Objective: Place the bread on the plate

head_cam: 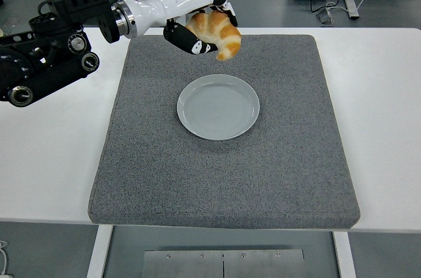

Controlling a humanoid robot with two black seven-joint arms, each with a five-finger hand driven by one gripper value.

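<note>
Up at the far side of the grey mat [223, 173], the left hand [197, 25] holds the bread [216, 33], a golden croissant, with its fingers [195, 46] curled around it from above and below. Bread and hand hang in the air above the mat, just beyond the far rim of the empty plate [218, 107], which sits mid-mat on the white counter [52, 153].
</note>
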